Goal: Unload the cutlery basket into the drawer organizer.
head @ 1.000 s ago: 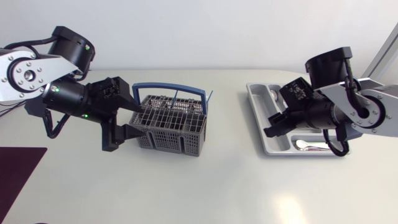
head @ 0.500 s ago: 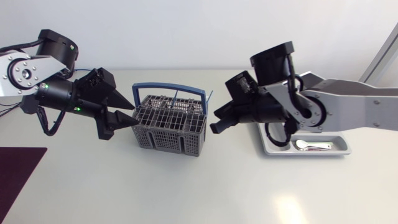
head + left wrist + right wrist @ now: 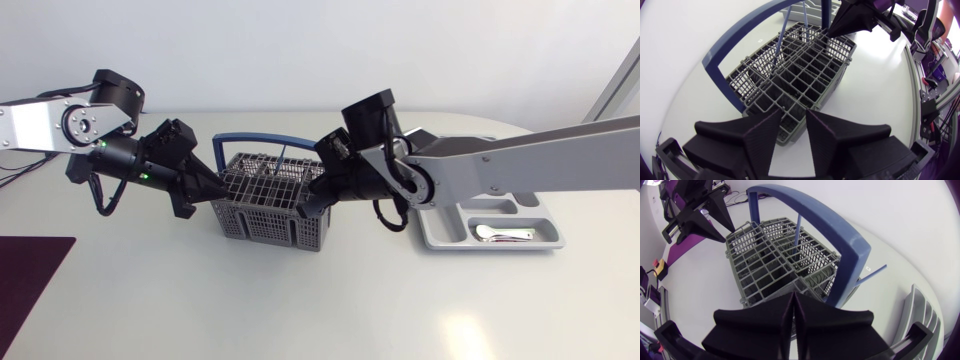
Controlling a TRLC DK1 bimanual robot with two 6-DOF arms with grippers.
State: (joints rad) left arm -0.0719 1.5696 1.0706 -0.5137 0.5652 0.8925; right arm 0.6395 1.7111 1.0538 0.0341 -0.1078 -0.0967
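Your left gripper (image 3: 793, 114) sits at the 9 o'clock end of the cutlery basket (image 3: 268, 205). Its fingers are parted by a narrow gap over the end wall and grip nothing I can see. Your right gripper (image 3: 792, 296) is clenched on itself, empty, with its tips at the basket's 3 o'clock end, just beside the blue handle (image 3: 840, 235).

This reads as the picking step. Two thin blue-handled pieces stand in the grid, not yet taken. For the next move you'd need to part the right fingers and come down on one of the stems from above.

It's tight there, with the handle arching over and grid walls all round. The drawer organizer (image 3: 545, 240) lies at 3 o'clock, well apart, with a spoon (image 3: 497, 233) in its 6 o'clock compartment. There's open bench (image 3: 330, 300) at 6 o'clock.
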